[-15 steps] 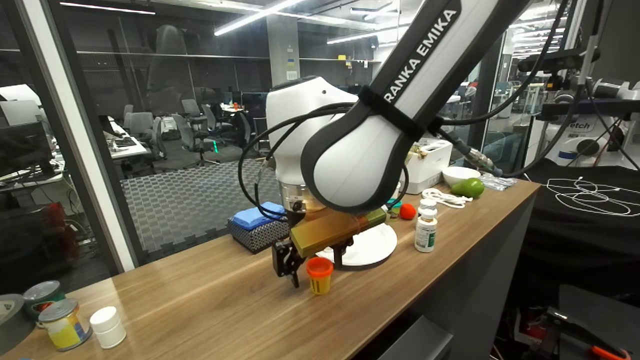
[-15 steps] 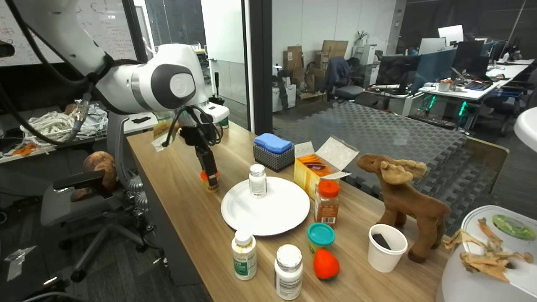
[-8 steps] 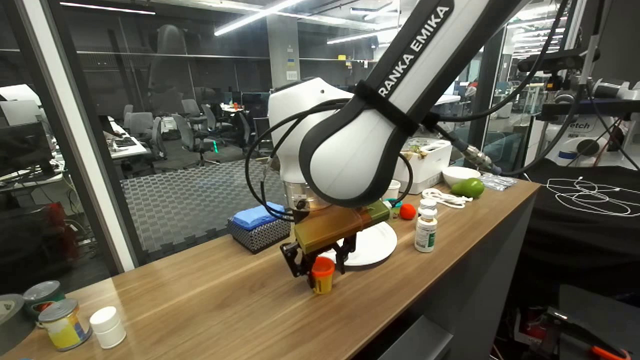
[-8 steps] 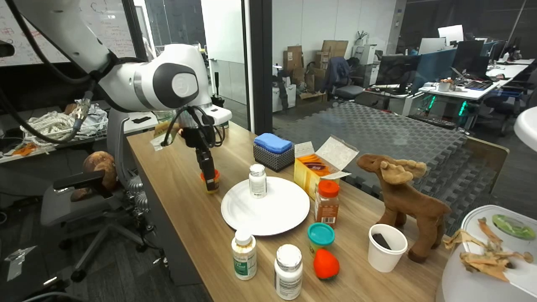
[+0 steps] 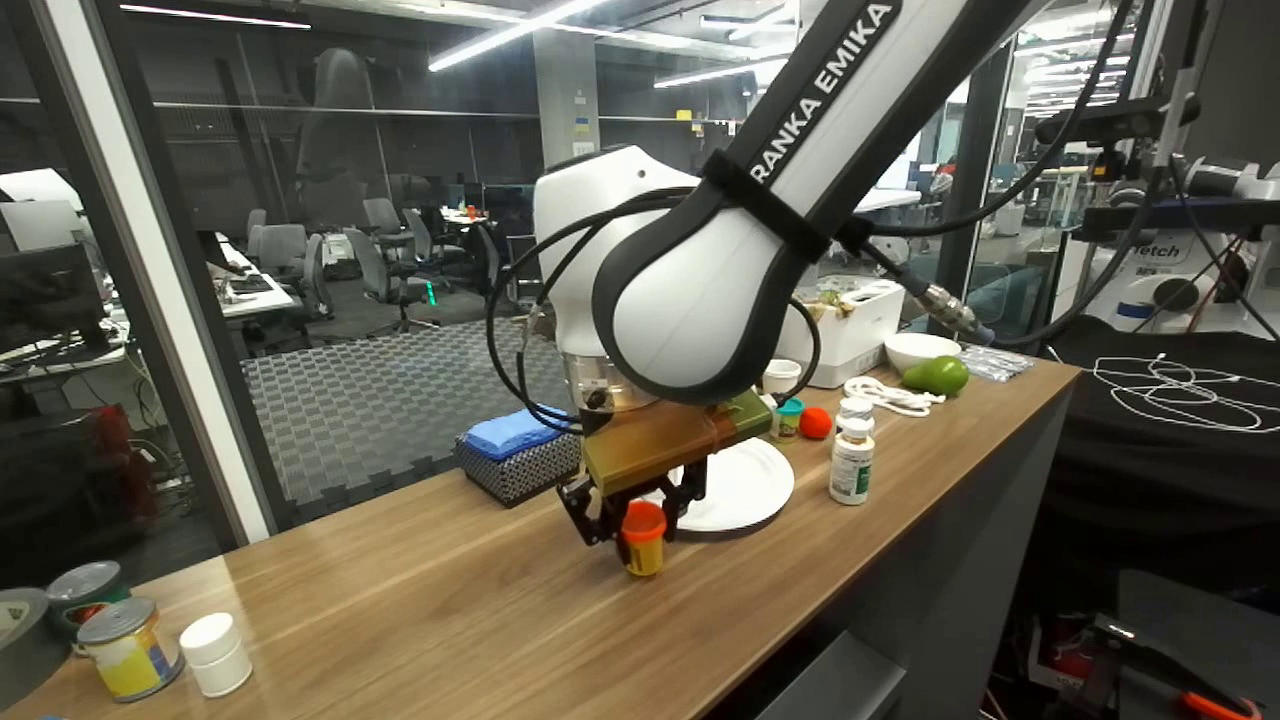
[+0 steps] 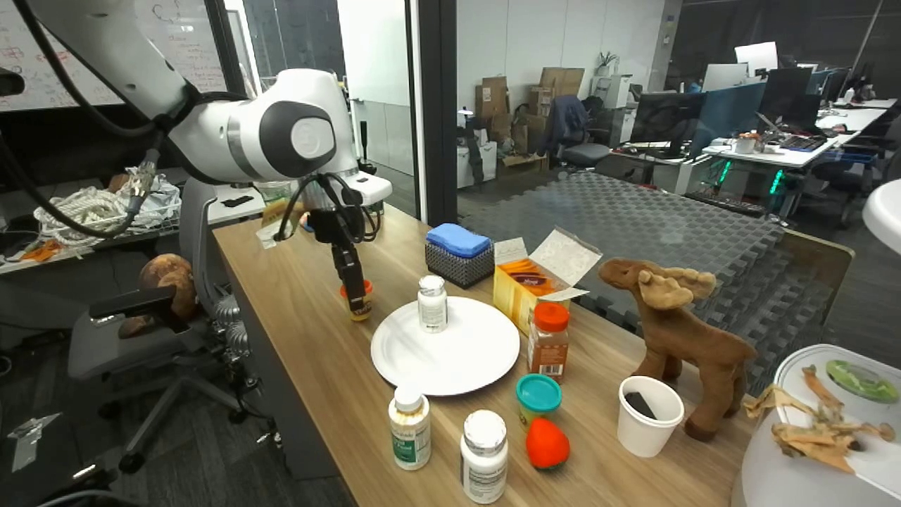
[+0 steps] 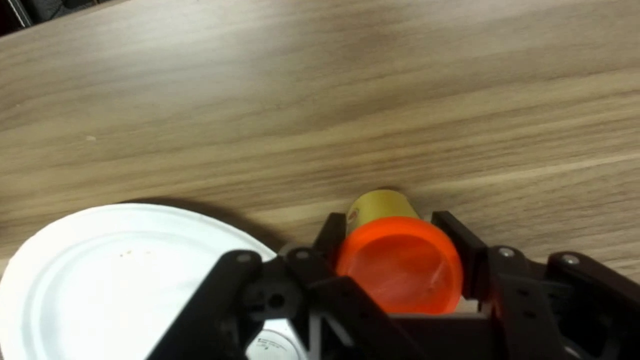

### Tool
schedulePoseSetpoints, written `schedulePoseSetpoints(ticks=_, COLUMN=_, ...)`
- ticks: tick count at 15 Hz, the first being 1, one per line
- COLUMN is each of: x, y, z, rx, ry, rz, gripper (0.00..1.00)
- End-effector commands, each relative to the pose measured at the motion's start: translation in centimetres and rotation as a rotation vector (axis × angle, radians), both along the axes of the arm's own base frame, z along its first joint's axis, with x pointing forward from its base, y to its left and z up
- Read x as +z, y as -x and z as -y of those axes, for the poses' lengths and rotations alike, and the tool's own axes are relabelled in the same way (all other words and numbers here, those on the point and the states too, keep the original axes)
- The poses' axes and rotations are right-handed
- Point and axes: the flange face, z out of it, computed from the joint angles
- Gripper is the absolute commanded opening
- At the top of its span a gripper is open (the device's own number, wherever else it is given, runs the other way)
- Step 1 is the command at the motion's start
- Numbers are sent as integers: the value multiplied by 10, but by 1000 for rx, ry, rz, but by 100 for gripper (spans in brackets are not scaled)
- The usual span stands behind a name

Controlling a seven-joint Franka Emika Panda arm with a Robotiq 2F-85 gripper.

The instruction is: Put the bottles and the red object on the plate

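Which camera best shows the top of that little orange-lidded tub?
The wrist view: it looks down on the orange lid, showing most of its round outline. Both exterior views see the tub more from the side, with the gripper covering part of it.

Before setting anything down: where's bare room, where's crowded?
Bare: the plate from its white bottle toward the green-labelled bottle; tabletop between patterned box and yellow can. Crowded: beside yellow box, red-capped jar, teal-lidded tub.

Wooden counter (image 6: 338, 358), on it a white plate (image 6: 461, 360), green-labelled bottle (image 6: 410, 431), teal-lidded tub (image 6: 538, 396), white cup (image 6: 644, 435)
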Motion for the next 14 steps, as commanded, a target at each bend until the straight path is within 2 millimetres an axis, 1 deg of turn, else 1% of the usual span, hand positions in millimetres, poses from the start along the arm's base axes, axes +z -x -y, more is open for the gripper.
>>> schedulePoseSetpoints(ticks=1, x=32, y=-7, z=5, rx=-11, ry=-28, rz=14, gripper=24)
schedulePoseSetpoints(ticks=2, x=37, y=-8, z=7, rx=-19, ry=-29, rz=19, gripper=24)
schedulePoseSetpoints(ticks=3, x=50, y=-11, z=17, rx=-32, ry=-30, rz=19, gripper=24)
schedulePoseSetpoints(ticks=4, x=58, y=-12, z=24, rx=-43, ry=-32, rz=18, gripper=24)
schedulePoseSetpoints(ticks=5, x=68, y=-13, z=36, rx=-57, ry=-29, rz=20, gripper=24)
schedulePoseSetpoints(ticks=6, x=75, y=-13, z=45, rx=-69, ry=-27, rz=24, gripper=24)
schedulePoseSetpoints(ticks=8, x=81, y=-11, z=66, rx=-91, ry=-22, rz=23, gripper=24)
schedulePoseSetpoints(ticks=10, x=77, y=-9, z=84, rx=-110, ry=-16, rz=16, gripper=24)
schedulePoseSetpoints(ticks=11, x=71, y=-8, z=90, rx=-115, ry=-18, rz=7, gripper=24)
schedulePoseSetpoints(ticks=14, x=54, y=-2, z=100, rx=-126, ry=-29, rz=-23, gripper=24)
